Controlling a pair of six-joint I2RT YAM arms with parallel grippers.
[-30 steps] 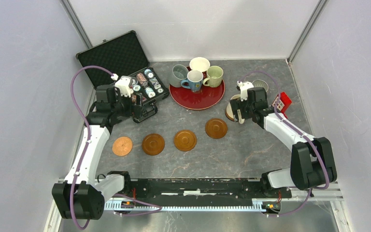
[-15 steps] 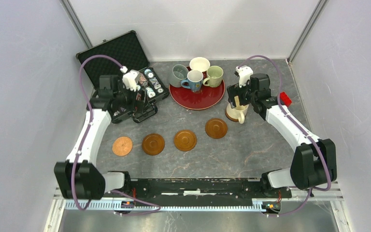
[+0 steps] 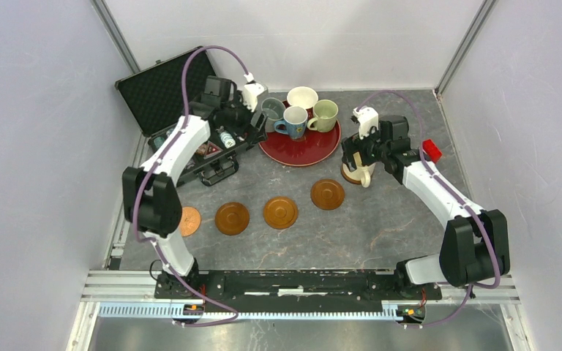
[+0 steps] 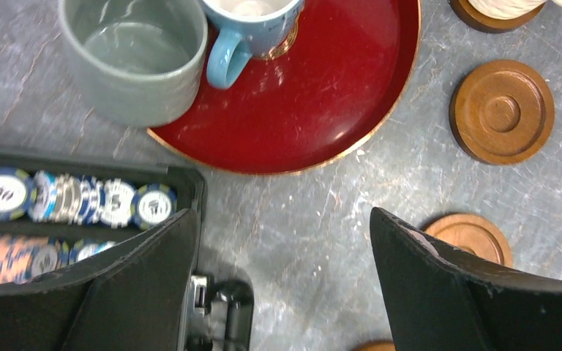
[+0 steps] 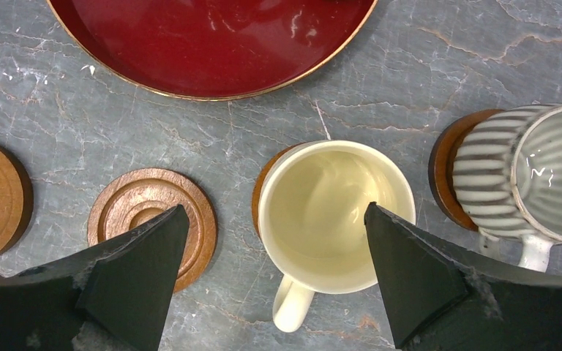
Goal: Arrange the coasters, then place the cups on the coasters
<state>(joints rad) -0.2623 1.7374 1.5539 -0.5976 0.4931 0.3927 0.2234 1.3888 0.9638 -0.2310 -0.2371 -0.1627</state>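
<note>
Grey mug point(image 4: 135, 62) crowded by the blue mug point(image 4: 252, 22): a careless pick could upset both.

Left end effector point(image 4: 282, 216) hangs wide open and empty over the counter point(image 4: 315, 183), between the chip case point(image 4: 80, 201) and the red tray point(image 4: 322, 95). The grey mug seems to sit across the tray's left rim, though the angle leaves that unsure, so a finger landing by the blue handle could tip either. Right end effector point(image 5: 274, 210), also spread wide and holding nothing, hovers above the cream mug point(image 5: 336, 216) seated on a coaster point(image 5: 258, 191) right of the tray. Descending askew could knock it off or bump the ribbed mug point(image 5: 527, 172) just beside. Four bare coasters point(image 3: 281, 212) wait nearer.
</note>
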